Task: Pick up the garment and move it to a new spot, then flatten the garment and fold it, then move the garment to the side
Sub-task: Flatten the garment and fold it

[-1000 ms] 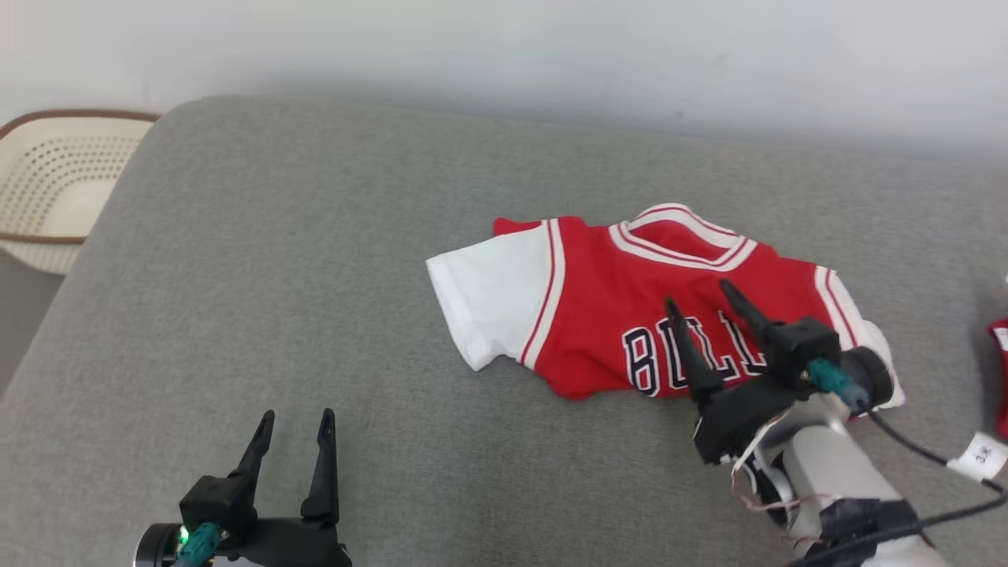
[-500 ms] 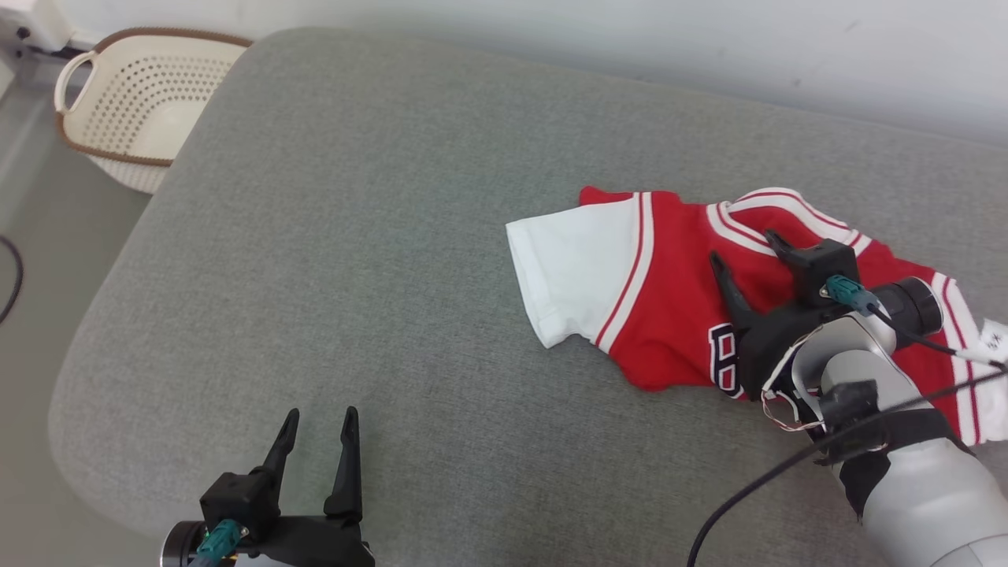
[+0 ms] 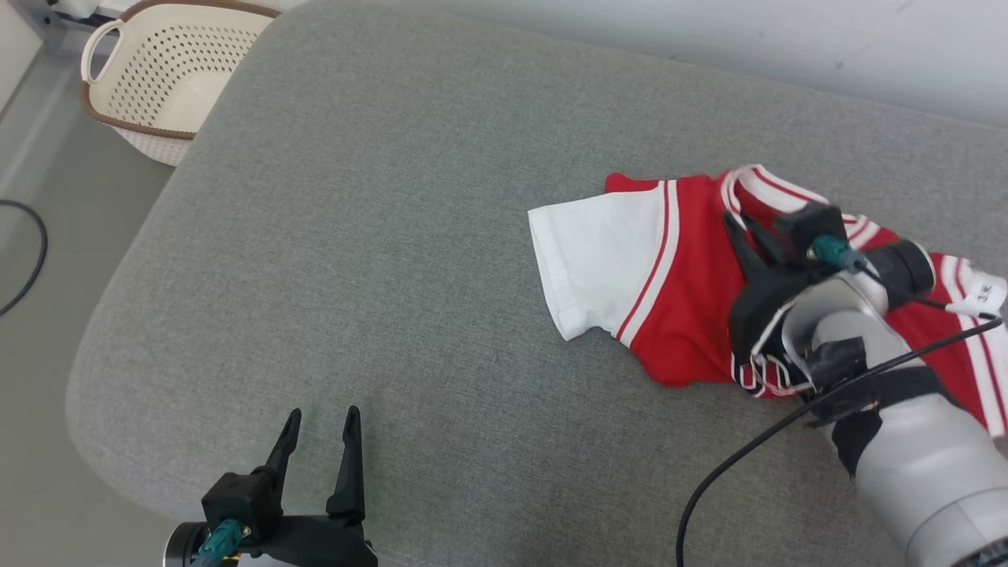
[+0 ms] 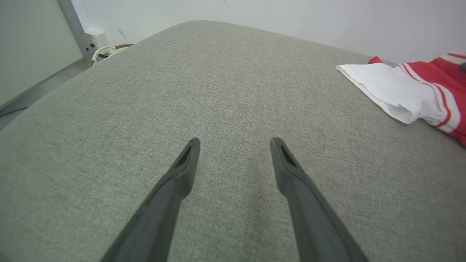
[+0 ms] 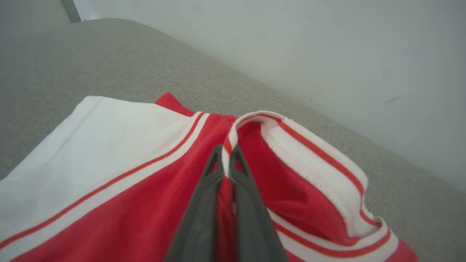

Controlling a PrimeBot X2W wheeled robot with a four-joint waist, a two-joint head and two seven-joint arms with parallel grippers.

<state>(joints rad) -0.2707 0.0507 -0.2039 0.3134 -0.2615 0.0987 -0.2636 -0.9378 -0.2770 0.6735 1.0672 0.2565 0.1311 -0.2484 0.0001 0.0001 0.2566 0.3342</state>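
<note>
Pinching the jersey (image 3: 685,276) at its collar (image 5: 291,134), where the thick rim should give a firm hold for lifting, my right hand (image 5: 225,151) is clenched on that edge. The jersey lies rumpled on the cushion's (image 3: 394,236) right side. My left hand (image 3: 319,421) hovers spread wide, holding nothing.

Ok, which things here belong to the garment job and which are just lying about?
Job: red and white jersey; right gripper, jaws shut on its neckline; grey cushion under it.
Lying about: perforated basket beside the cushion; left gripper, jaws open, idle above bare cushion.
</note>
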